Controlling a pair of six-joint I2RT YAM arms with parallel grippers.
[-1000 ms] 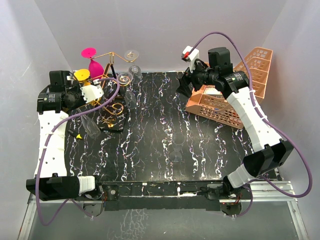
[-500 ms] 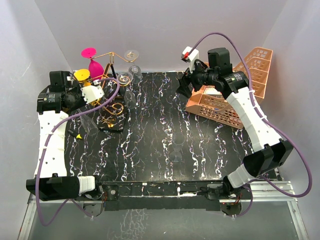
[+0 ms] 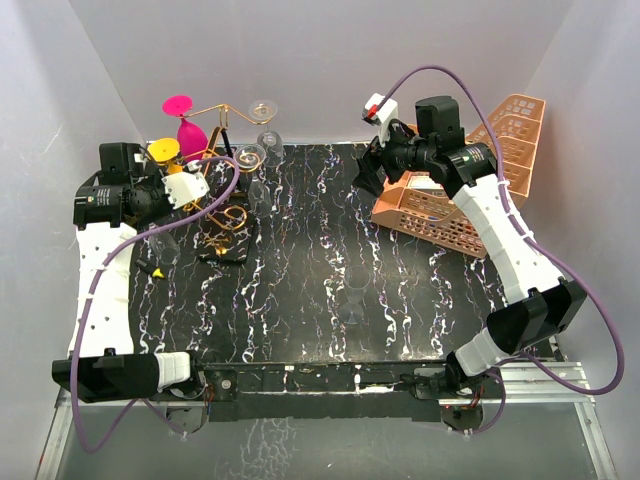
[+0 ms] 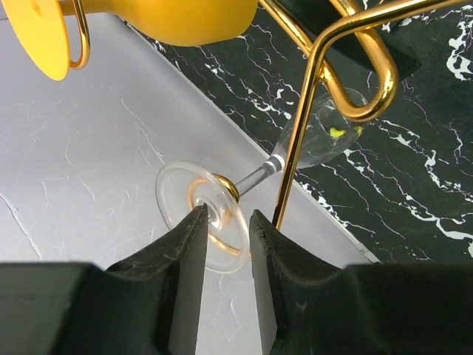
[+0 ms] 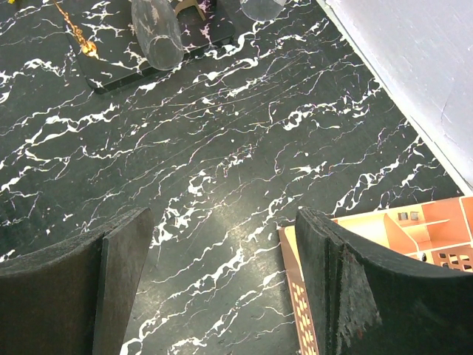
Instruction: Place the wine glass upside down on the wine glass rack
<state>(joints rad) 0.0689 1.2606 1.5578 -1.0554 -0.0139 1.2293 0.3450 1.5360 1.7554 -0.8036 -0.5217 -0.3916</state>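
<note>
At the far left corner of the desk (image 3: 330, 230), the clear wine glass (image 4: 259, 176) hangs tilted, bowl down, in the wine glass rack (image 4: 295, 140).
Its foot lies against a gold wire loop. The left claw (image 4: 228, 218) stands narrowly parted over that foot; whether it touches it, I cannot tell. The right claw (image 5: 222, 237) is spread wide and holds nothing, above the desk beside the orange tray (image 3: 470, 190).

gold rack (image 4: 294, 151), yellow glass (image 4: 185, 15), black white-veined table (image 5: 222, 148), orange tray (image 3: 440, 215)
</note>
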